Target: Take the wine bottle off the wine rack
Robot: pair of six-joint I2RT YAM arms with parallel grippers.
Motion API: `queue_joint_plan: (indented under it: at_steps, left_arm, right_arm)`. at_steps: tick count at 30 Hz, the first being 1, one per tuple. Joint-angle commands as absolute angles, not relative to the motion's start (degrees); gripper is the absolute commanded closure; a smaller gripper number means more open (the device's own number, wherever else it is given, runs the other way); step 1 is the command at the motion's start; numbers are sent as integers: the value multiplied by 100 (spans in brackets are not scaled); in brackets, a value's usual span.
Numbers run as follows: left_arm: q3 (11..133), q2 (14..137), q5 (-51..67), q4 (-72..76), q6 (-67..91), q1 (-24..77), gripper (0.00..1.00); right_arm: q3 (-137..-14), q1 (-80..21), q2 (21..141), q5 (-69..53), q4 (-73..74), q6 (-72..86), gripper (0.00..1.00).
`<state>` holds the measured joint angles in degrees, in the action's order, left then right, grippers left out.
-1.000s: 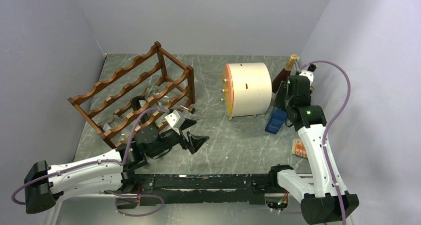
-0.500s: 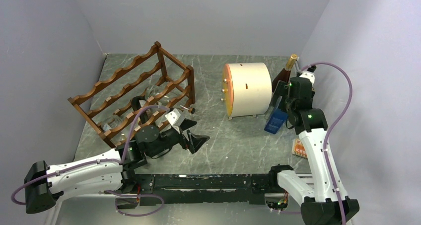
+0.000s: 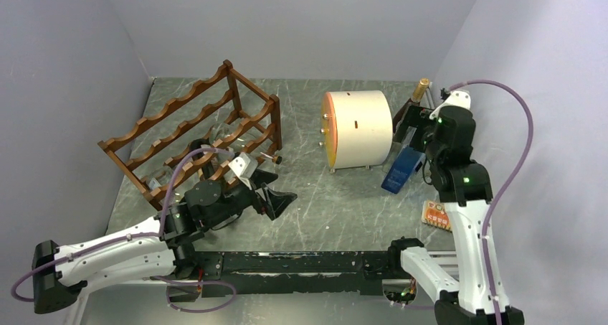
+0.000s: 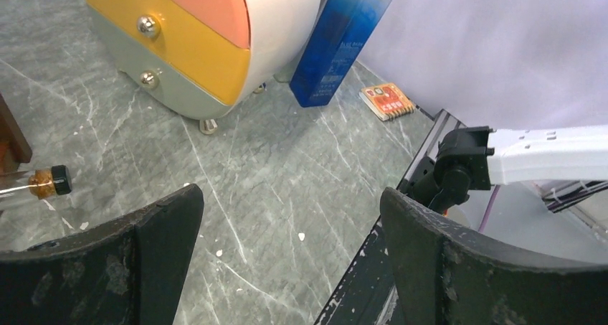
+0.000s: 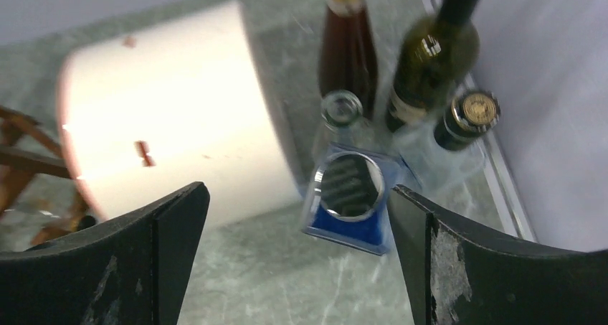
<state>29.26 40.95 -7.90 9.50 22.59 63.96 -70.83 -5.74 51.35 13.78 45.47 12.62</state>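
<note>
Top external: the scalloped reddish wooden wine rack (image 3: 193, 135) stands left of the smooth cream drum (image 3: 358, 128), with a clear glass wine bottle (image 3: 267, 156) lying inside. The left gripper (image 3: 276, 189) is on the drum's left and the right gripper (image 3: 410, 128) on its right, both spread and empty.

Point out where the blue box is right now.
In the top view the blue box sits on the right side of the table, just right of the cream drum, with a gold-capped bottle behind it.
</note>
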Motion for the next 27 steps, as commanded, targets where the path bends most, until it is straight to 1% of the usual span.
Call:
queue_joint_plan:
  at_steps: [1, 2, 5, 8, 10, 12, 15, 17, 19, 20, 24, 27]
  left_arm:
    - [3340, 3919, -1003, 503, 2439, 6425, 4]
    - [3407, 3901, -1003, 387, 2466, 6420, 5]
    - [3561, 3784, -1072, 106, 2564, 6425, 5]
    - [3615, 3604, -1168, -39, 2602, 6424, 5]
    - [3711, 3448, -1299, -255, 2635, 6425, 5]
    - [3874, 3264, -1527, -545, 2613, 6425, 4]
    - [4277, 3081, -2010, -1202, 2603, 6425, 4]
    - [4449, 2934, -2222, -1515, 2562, 6424, 4]
    - [4556, 2764, -2374, -1716, 2558, 6425, 4]
    - [4596, 2686, -2440, -1788, 2555, 6425, 4]
    - [4654, 2459, -2654, -1965, 2546, 6429, 3]
    - [4771, 2440, -2724, -2223, 2700, 6425, 4]
  right_arm:
    - [-7522, -596, 4710, 367, 3997, 932, 0]
    - [-7498, -603, 4565, 26, 3746, 876, 0]
    - [-7344, -644, 4254, -1553, 3074, 808, 0]
    - [-7119, -646, 4408, -3040, 2505, 1140, 0]
    - [-6929, -649, 4618, -3613, 2227, 1477, 0]
    - [-6713, -670, 4776, -3897, 1982, 1771, 0]
    - [-6451, -888, 4826, -3768, 1749, 2007, 0]
    - [-6378, -1294, 4889, -3499, 1707, 2028, 0]
    - [-6387, -2099, 5044, -2804, 1769, 1982, 0]
    - [-6409, -2572, 5206, -2229, 1821, 1958, 0]
    - [-6458, -4671, 5824, -401, 1891, 1724, 0]
    - [-6556, -5684, 6444, 593, 1871, 1672, 0]
